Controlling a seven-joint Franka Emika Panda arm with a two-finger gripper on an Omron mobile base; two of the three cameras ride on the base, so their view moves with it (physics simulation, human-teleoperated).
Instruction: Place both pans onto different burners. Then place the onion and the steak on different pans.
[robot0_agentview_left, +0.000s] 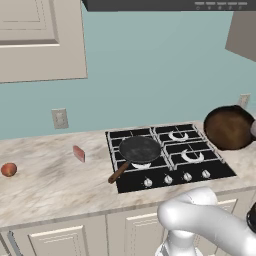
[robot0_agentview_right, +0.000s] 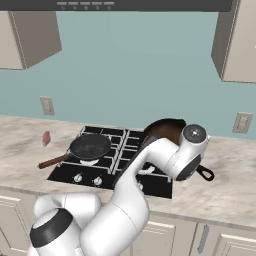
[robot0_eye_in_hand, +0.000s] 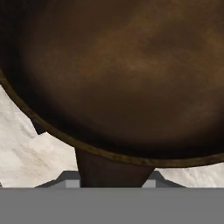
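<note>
The black pan with its brown wooden handle sits on the front-left burner of the cooktop. The reddish-brown pan hangs tilted over the cooktop's right edge. Its handle runs down between the fingers of my gripper, which is shut on it. Two right-hand burners are bare. The onion lies far left on the counter. The steak lies on the counter between the onion and the cooktop.
Silver knobs line the cooktop's front edge. Wall outlets sit on the teal backsplash. Upper cabinets and a range hood hang above. Marble counter extends right of the cooktop.
</note>
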